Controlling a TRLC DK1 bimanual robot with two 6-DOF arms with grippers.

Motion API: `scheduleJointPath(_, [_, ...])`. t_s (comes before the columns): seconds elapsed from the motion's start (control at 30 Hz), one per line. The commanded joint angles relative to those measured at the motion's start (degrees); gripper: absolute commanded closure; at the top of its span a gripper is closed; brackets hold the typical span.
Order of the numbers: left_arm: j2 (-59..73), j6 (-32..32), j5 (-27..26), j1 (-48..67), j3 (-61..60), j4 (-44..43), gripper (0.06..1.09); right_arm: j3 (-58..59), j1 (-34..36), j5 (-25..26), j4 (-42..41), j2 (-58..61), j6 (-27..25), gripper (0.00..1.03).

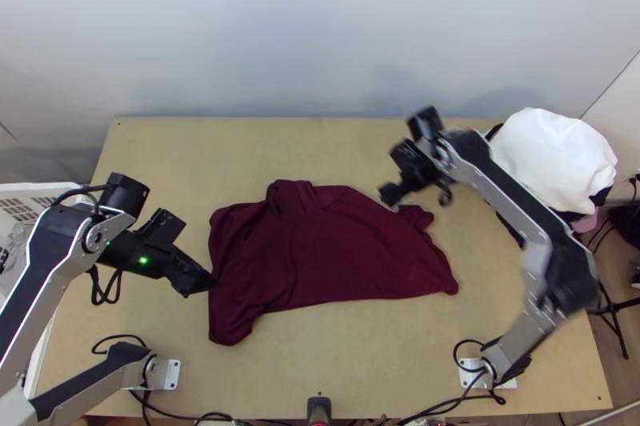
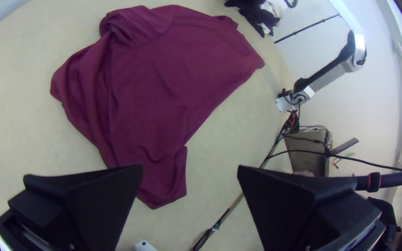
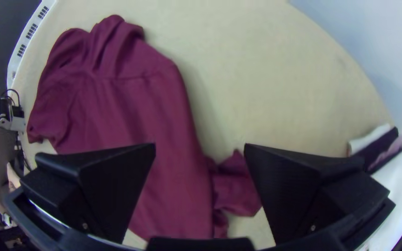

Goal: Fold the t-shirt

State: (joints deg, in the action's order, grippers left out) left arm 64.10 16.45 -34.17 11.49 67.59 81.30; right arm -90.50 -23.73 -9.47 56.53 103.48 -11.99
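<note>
Maroon T-shirt [image 1: 328, 258], one: on the middle of the light wooden table [image 1: 520, 322], spread crosswise but uneven. Gathered into a raised, bunched portion at the far edge, left of centre; creased down the left part, with a narrow end pointing toward the near left. Smoother toward the right, tapering to a corner at the near right; a small crumpled piece jutting from the far right edge.

Left gripper [image 1: 206, 286], black: open, fingers wide apart; raised above the T-shirt's left edge, clear of it. In the left wrist view, narrow end of the T-shirt between and beyond the fingers [image 2: 94, 200].

Right gripper [image 1: 417, 197], black: open, fingers likewise wide apart; at the T-shirt's far right edge, near the crumpled piece [image 3: 236, 186].

White cloth [image 1: 552, 158], heaped: at the table's far right corner, behind the right arm [image 1: 520, 210], with dark cloth and pink cloth [image 1: 586, 223] beneath.

White slotted plastic basket [image 1: 48, 188]: beside the table's left edge.

Metal base plates, two: left [image 1: 172, 376] and right [image 1: 506, 384], on the near part of the table. Black cables [image 1: 448, 404]: along the near edge.
</note>
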Motion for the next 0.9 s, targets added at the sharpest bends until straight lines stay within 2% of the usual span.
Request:
scheduleJointPath(0.0, [-2.0, -1.5, 1.1, -0.5, -0.9, -0.1, 0.10, -19.5, -3.6, 0.0, -0.5, 17.5, 0.7, 0.16])
scheduleJointPath(0.13, [-3.0, -1.7, 1.2, -0.5, -2.2, -0.1, 0.10, -24.1, -6.0, 0.0, -0.1, 21.9, 0.8, 0.16])
scheduleJointPath(0.23, [-3.5, -1.7, 1.6, -0.6, -2.9, -0.1, 0.10, -26.0, -7.1, 0.0, -0.1, 24.6, 0.3, 0.22])
scheduleJointPath(0.4, [-3.5, -1.7, 2.0, -0.5, -3.3, -0.1, 0.10, -29.5, -7.5, 0.0, 0.2, 27.8, 0.2, 0.22])
scheduleJointPath(0.5, [-3.6, -1.7, 2.0, -0.4, -4.0, -0.1, 0.10, -31.2, -8.3, 0.0, 0.2, 28.7, -0.5, 0.33])
scheduleJointPath(0.87, [-6.4, -1.9, 2.8, -0.3, -6.5, 0.0, 0.10, -34.9, -10.5, 0.0, 3.8, 31.7, -0.8, 0.34])
